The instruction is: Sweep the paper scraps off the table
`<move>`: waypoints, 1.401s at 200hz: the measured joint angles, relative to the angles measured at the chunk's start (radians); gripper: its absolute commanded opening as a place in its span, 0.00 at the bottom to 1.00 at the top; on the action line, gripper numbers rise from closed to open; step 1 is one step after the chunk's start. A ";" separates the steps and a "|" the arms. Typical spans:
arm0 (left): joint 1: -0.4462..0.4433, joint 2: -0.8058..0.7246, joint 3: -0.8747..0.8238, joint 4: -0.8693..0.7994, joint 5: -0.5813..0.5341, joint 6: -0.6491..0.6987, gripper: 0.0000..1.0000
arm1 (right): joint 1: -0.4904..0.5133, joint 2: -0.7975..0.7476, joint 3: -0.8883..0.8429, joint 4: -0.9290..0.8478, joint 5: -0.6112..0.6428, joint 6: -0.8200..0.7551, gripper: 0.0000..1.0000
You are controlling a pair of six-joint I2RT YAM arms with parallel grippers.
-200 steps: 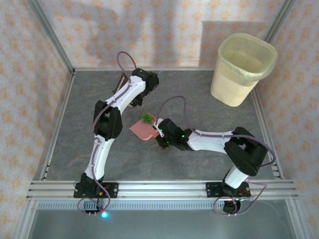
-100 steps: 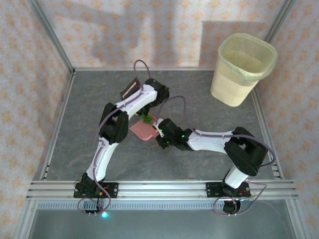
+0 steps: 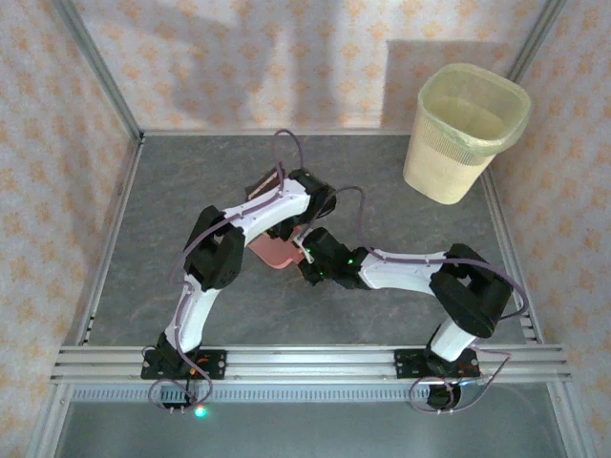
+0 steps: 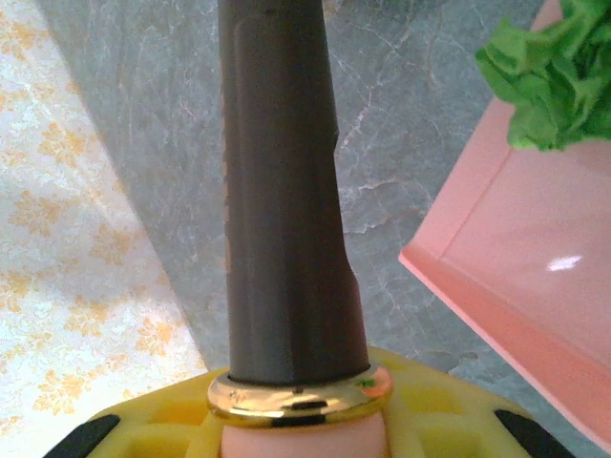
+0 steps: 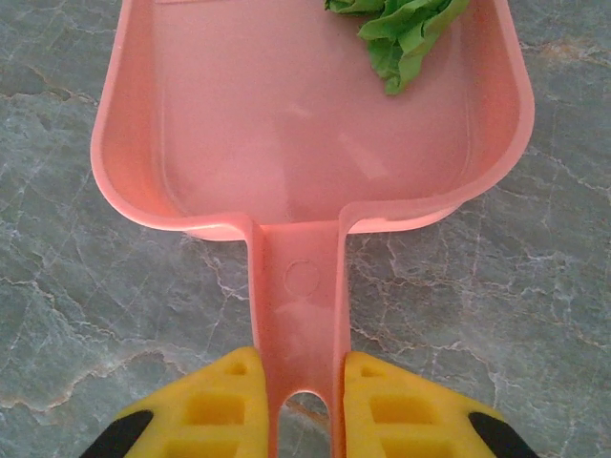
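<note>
Near the middle of the counter, the pink dustpan sits on the grey surface with its handle pointing right, into the right claw. From the right wrist, that claw is clamped on the handle, one yellow finger pressed against each side of it, and the pan spreads out beyond. A crumpled green paper scrap lies inside the pan, toward its far right corner, partly cut off by the edge of the view.

The left arm reaches across from the near left and bends over the far side of the dustpan. Its claw is closed tight around a brush. The brush shows a dark length above a gold ring, with a pinkish part held between the yellow fingers. In the left wrist view the brush hangs just left of the dustpan's rim, apart from it, over bare counter. The green scrap rests in the pan at the upper right.

A cream waste bin stands in the far right corner, well apart from both arms.
</note>
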 measured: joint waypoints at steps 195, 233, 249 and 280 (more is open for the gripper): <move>-0.084 -0.363 -0.309 0.122 0.228 0.026 0.00 | -0.051 -0.029 -0.052 0.060 0.064 0.046 0.00; -0.086 -0.382 -0.303 0.117 0.217 0.022 0.00 | -0.052 -0.029 -0.052 0.063 0.039 0.057 0.00; -0.087 -0.385 -0.280 0.109 0.213 0.018 0.00 | -0.056 -0.029 -0.051 0.063 0.025 0.065 0.00; -0.086 -0.385 -0.217 0.095 0.201 0.015 0.00 | -0.083 -0.029 -0.051 0.064 -0.008 0.084 0.00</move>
